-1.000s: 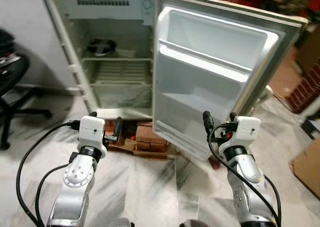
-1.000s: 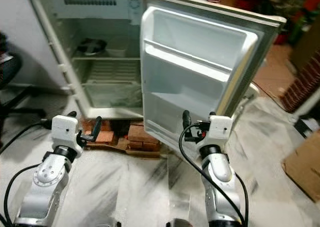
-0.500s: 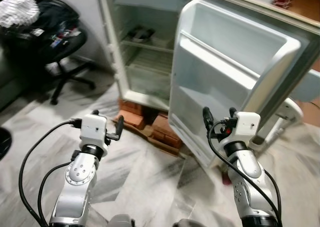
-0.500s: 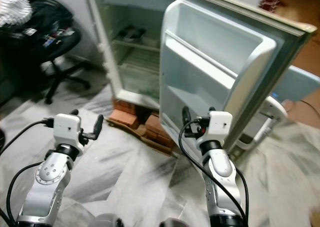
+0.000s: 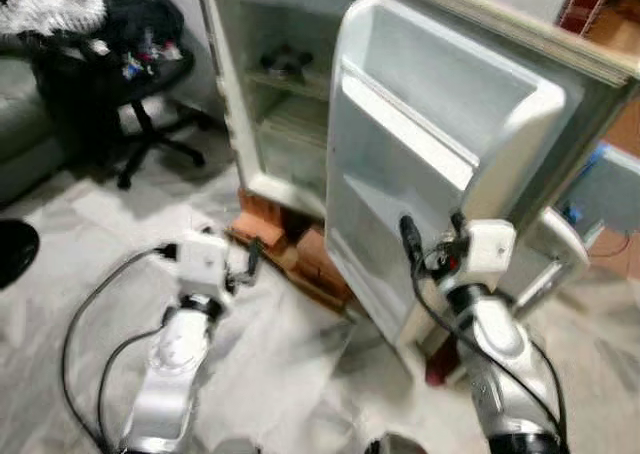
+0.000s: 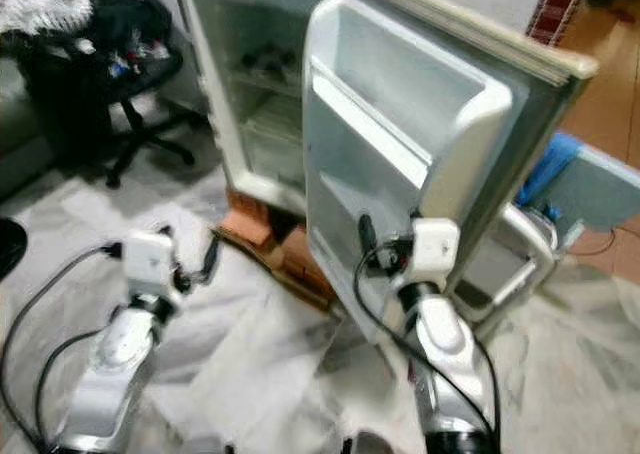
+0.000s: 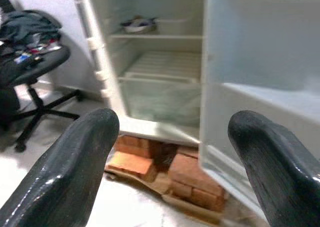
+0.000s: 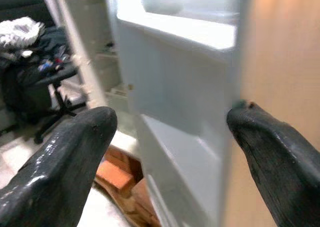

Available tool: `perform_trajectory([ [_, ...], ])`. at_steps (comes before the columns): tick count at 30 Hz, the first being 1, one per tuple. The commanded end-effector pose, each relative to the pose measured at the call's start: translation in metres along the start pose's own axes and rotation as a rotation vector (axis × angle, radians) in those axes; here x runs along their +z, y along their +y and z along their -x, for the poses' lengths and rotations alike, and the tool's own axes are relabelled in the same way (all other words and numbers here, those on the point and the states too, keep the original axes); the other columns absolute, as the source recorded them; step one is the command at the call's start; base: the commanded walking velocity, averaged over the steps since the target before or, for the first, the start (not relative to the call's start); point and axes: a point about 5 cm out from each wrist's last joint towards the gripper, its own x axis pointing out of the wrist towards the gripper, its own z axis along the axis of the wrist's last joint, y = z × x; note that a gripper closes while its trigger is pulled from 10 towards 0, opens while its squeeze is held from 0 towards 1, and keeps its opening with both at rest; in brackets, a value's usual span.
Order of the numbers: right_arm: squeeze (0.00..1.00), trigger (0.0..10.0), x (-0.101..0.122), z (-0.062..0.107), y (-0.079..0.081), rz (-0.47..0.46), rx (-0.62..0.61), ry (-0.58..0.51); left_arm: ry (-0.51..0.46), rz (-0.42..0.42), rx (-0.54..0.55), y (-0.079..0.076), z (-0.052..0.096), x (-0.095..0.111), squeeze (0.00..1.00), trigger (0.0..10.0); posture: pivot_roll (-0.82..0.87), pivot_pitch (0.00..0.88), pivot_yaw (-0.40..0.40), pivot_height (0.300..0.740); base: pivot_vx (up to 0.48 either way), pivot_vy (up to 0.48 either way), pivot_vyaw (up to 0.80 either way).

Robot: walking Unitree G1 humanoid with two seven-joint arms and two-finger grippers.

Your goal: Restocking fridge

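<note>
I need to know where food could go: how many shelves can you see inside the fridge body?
2. An upper shelf holds a dark dish. A ribbed lower shelf sits below it. The open door may hide more.

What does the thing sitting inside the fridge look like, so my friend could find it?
Start at the open fridge and look past its door to the top shelf. A dark, shallow bowl sits at the back left there. Beside a pale tub, it is the only dark thing inside.
</note>
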Motion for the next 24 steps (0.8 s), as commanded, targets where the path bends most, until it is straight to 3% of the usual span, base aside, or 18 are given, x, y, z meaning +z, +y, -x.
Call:
perform_trajectory([
  [1,0.0,10.0,-0.005,0.006,0.0,-0.039,0.042,0.028,0.014,-0.018,0.034,0.012,0.004,-0.002,0.0,10.0,0.04,0.049,0.004,0.74,0.0,0.0,0.0],
  [5,0.0,10.0,-0.016,0.029,0.017,-0.137,0.377,0.16,0.018,-0.018,0.037,0.013,0.005,-0.003,0.0,10.0,0.03,0.051,0.003,0.74,0.0,0.0,0.0],
  [9,0.0,10.0,-0.02,0.037,0.015,-0.095,0.464,0.213,0.021,-0.018,0.036,0.013,0.005,-0.003,0.0,10.0,0.03,0.054,0.005,0.74,0.0,0.0,0.0],
  [10,0.0,10.0,-0.025,0.034,0.005,-0.026,0.436,0.245,0.021,-0.019,0.035,0.013,0.005,-0.003,0.0,10.0,0.03,0.054,0.005,0.74,0.0,0.0,0.0],
  [12,0.0,10.0,-0.026,0.028,-0.003,0.012,0.387,0.251,0.021,-0.02,0.034,0.012,0.005,-0.003,0.0,10.0,0.04,0.055,0.007,0.74,0.0,0.0,0.0],
  [15,0.0,10.0,-0.021,0.005,-0.028,0.114,0.182,0.241,0.024,-0.027,0.039,0.013,0.005,-0.002,0.0,10.0,0.05,0.059,0.009,0.74,0.0,0.0,0.0],
  [17,0.0,10.0,-0.018,-0.002,-0.037,0.158,0.087,0.244,0.026,-0.029,0.042,0.014,0.006,-0.002,0.0,10.0,0.05,0.058,0.009,0.74,0.0,0.0,0.0],
  [21,0.0,10.0,-0.009,-0.014,-0.057,0.153,-0.105,0.23,0.031,-0.034,0.051,0.016,0.008,-0.002,0.0,10.0,0.07,0.057,0.007,0.74,0.0,0.0,0.0],
  [24,0.0,10.0,-0.003,-0.023,-0.057,0.099,-0.116,0.193,0.031,-0.034,0.058,0.017,0.008,-0.001,0.0,10.0,0.07,0.055,0.004,0.74,0.0,0.0,0.0],
])
